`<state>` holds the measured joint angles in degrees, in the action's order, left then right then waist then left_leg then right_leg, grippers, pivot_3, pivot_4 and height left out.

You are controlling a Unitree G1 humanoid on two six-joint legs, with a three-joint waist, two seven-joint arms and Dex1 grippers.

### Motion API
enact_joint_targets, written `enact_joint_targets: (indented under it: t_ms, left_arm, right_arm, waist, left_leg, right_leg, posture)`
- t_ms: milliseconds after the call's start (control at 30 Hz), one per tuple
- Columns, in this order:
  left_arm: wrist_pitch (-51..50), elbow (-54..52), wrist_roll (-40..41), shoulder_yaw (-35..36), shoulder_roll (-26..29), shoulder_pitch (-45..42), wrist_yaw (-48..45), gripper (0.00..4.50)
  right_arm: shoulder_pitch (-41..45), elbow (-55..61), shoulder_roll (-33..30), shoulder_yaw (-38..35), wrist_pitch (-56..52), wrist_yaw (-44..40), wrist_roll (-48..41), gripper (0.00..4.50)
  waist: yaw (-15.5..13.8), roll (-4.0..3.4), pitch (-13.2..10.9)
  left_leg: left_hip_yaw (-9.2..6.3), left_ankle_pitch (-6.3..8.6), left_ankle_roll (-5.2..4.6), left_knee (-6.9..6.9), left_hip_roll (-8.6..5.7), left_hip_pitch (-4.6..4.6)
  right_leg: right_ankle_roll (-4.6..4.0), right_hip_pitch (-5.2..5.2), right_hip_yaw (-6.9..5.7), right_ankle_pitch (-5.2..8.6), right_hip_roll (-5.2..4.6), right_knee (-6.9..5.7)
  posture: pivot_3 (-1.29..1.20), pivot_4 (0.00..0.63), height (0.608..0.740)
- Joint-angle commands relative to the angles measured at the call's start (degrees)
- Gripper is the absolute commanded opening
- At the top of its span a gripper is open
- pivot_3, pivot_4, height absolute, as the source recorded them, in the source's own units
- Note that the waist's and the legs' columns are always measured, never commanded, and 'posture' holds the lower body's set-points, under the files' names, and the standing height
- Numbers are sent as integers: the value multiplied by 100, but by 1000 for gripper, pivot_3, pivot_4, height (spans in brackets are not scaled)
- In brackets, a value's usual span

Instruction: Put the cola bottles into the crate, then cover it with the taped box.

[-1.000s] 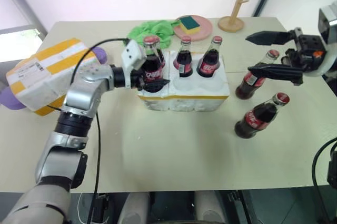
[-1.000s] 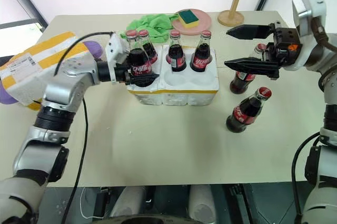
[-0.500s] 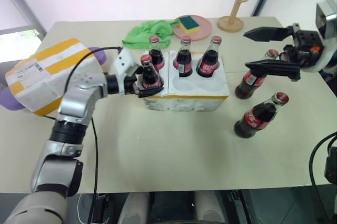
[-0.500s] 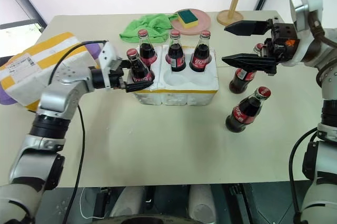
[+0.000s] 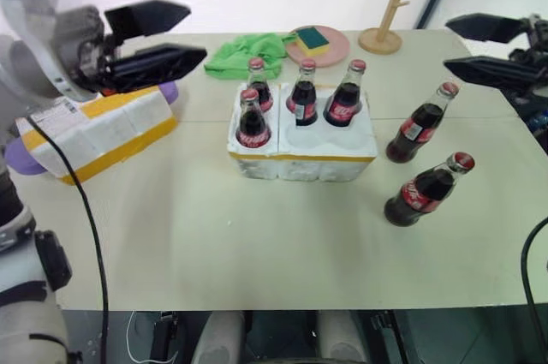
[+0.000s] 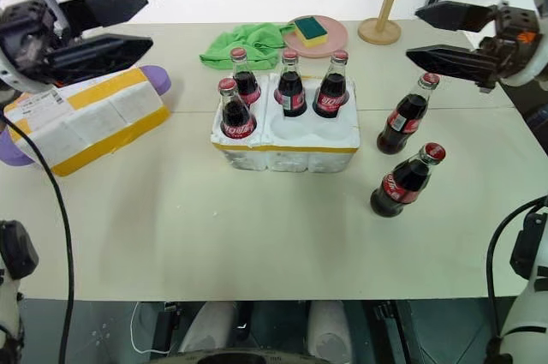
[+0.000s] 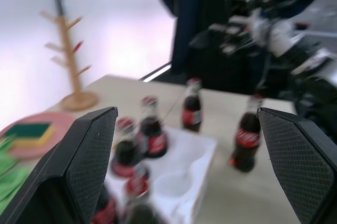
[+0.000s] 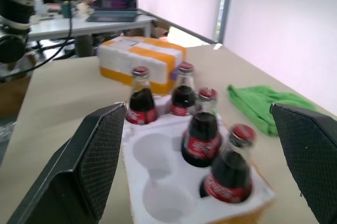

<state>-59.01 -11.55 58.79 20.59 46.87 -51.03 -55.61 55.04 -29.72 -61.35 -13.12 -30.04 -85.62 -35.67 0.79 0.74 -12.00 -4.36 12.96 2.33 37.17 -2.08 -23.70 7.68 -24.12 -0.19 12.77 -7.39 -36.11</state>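
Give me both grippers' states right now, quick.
Left gripper: open, holding nothing, raised above the taped box.
Right gripper: open, holding nothing.

Head stereo pair: high, looks forward and down over whole table [image 5: 282, 244]; both eyes share same scene, slightly offset. Left wrist camera: raised at table's left, near level, faces across crate [image 7: 184, 166] toward right arm. Right wrist camera: opposite side, faces back across crate toward taped box [image 8: 139, 60]. All views share crate.
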Motion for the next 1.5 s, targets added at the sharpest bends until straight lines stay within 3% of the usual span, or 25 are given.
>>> enact_joint_targets:
  t_ms: [33, 200, 367, 667, 900, 1100, 1500]
  left_arm:
    - [-69, -207, 235, -353, -217, 7, 100, 4425]
    - [91, -73, 23, -952, -519, 34, -72, 4425]
    - [298, 170, -253, -1491, -830, -103, -311, 4425]
    - [653, 495, -759, -1915, -975, -100, -662, 4425]
    - [1189, 982, -1479, -2338, -1274, -131, -784, 4425]
    - [1459, 1097, -1792, -2475, -1425, -88, -976, 4425]
    - [1545, 865, -2026, -2563, -1550, 178, -1056, 4425]
  right_arm:
    - [-247, -171, -370, -533, -42, 4, -51, 4500]
    - [-1315, 186, -525, -1260, 149, 153, -107, 4500]
    - [-3193, 809, -530, -2291, 307, 60, -85, 4500]
    - [-5033, 1975, 81, -3520, -192, 475, -557, 4500]
    - [-6178, 3337, 1110, -3270, 488, 1106, -188, 4500]
    - [-6678, 3811, 1535, -3182, 558, 1395, -338, 4500]
    - [-6401, 4165, 1971, -2099, 713, 2005, -295, 4500]
  waist:
    - [12, 0, 0]
    - [51, -1, 0]
    - [7, -5, 2]
    - [38, -5, 2]
    - [-24, -4, 2]
    - [8, -4, 2]
    - [-12, -4, 2]
  left_leg:
    - [0, 0, 0, -1, 1, 0]
    - [9, 0, 0, -3, 2, 5]
    - [15, 0, -1, -5, 3, 24]
    - [20, 1, -2, -4, 8, 50]
    - [15, 1, -2, 0, 6, 47]
    - [14, 1, -2, -1, 5, 44]
    - [7, 1, -2, -1, 5, 45]
  right_leg:
    - [0, 0, 0, 0, 1, 0]
    - [0, -1, 7, 0, 2, -1]
    - [0, 15, 15, 1, 5, -3]
    - [0, 45, 20, 3, 7, 5]
    - [-1, 53, 18, 5, 7, 14]
    - [-3, 54, 18, 4, 5, 25]
    - [-19, 56, 15, 13, 6, 24]
  posture:
    - [0, 150, 740]
    - [0, 150, 740]
    - [0, 150, 740]
    - [0, 150, 740]
    - [0, 150, 740]
    - [0, 150, 740]
    - [0, 150, 740]
